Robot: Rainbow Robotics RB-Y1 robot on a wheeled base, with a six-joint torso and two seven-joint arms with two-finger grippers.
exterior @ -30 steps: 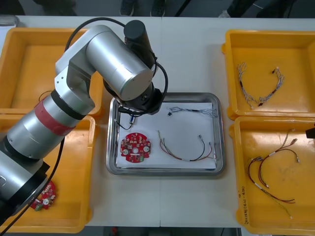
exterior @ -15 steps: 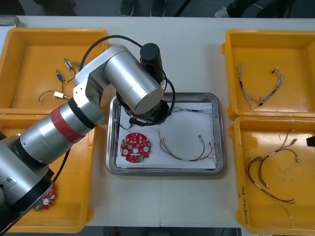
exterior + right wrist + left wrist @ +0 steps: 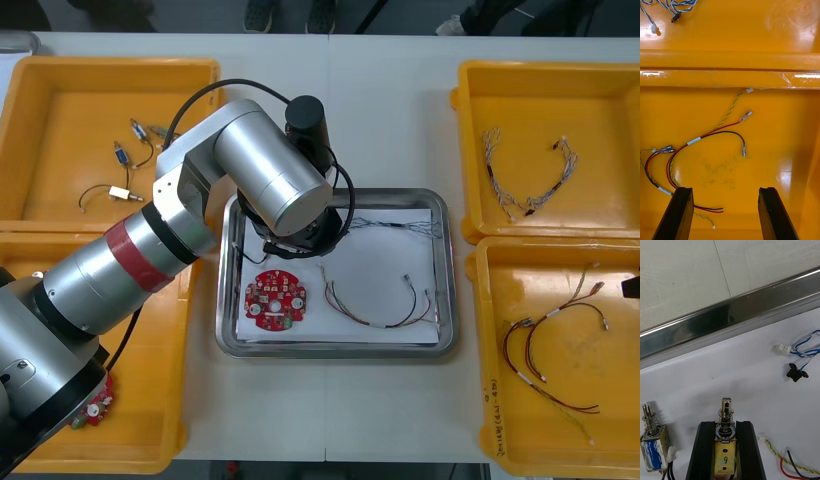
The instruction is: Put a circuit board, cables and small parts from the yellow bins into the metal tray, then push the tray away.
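My left gripper (image 3: 725,424) is shut on a small metal part (image 3: 724,455) with a spring pin, just above the white inside of the metal tray (image 3: 733,317). Beside it lies a second small metal part (image 3: 653,444), wrapped in blue. In the front view the left arm (image 3: 270,180) covers the upper left of the tray (image 3: 440,340). The tray holds a red circuit board (image 3: 277,299), a red and yellow cable (image 3: 380,305) and a blue and white cable (image 3: 395,225). My right gripper (image 3: 724,193) hangs open over red and yellow cables (image 3: 696,144) in its bin.
The upper left bin (image 3: 60,80) holds small metal parts (image 3: 130,150); the lower left bin (image 3: 150,440) holds a circuit board (image 3: 92,405). Blue and white cables (image 3: 530,180) lie in the upper right bin, red and yellow cables (image 3: 550,350) in the lower right.
My left arm has swung to the right over the tray, uncovering the small parts in the upper left bin. The right arm has moved only slightly.
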